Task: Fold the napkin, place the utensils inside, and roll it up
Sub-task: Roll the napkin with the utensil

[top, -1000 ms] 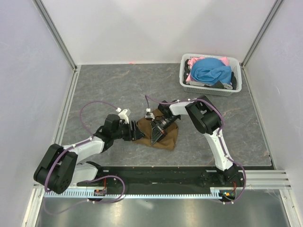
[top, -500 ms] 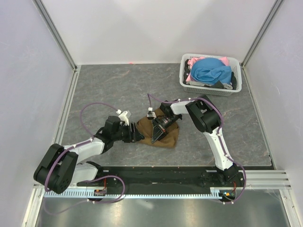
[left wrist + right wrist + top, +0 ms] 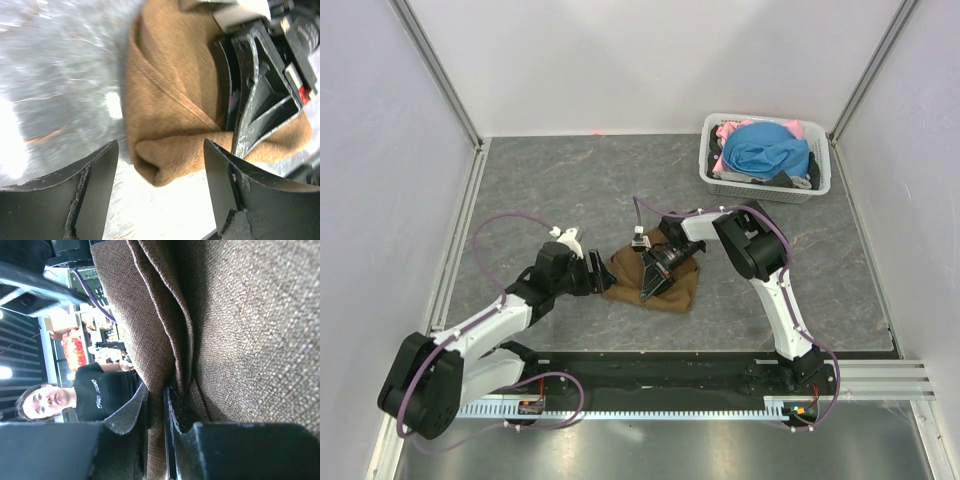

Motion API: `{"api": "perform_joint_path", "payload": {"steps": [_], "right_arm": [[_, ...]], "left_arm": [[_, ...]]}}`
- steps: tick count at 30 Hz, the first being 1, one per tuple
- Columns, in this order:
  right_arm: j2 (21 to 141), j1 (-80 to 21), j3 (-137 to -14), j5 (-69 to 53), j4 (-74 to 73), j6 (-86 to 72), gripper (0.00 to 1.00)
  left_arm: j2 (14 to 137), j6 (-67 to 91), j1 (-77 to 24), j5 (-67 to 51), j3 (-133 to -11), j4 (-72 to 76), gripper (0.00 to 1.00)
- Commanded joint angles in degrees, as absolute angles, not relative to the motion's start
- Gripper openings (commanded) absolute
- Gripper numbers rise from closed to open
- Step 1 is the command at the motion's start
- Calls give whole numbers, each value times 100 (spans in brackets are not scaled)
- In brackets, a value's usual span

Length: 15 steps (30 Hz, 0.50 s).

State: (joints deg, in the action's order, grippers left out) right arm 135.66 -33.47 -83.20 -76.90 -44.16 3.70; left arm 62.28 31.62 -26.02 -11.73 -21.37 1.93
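top: high, behind, looks down, far | wrists: close, face napkin (image 3: 170, 105) | shared: napkin

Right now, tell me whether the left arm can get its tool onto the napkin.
Probably yes. The left tool stands open right at the folded end of the napkin, with nothing between them. The right tool pinches the napkin farther along, leaving this end free.

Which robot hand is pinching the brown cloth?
The right gripper: its fingers are closed on a fold of the napkin. The left gripper is wide open beside the napkin's edge, holding nothing.
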Motion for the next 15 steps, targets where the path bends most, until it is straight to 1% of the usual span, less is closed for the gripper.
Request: {"api": "perform_joint_path", "payload": {"steps": [1, 2, 7, 15], "right_arm": [[14001, -3234, -8227, -6908, -3806, 712, 11], [14010, -3226, -8235, -6917, -3814, 703, 11], [13983, -3226, -8209, -6908, -3779, 686, 11], [13983, -3234, -8174, -6856, -3727, 633, 11]], "left_arm": [[5819, 3647, -2610, -570, -2119, -255, 76], [5705, 3700, -2610, -597, -1996, -229, 76], [5476, 3999, -2610, -721, -1592, 174, 68], [5817, 4087, -2619, -712, -1547, 869, 65]]}}
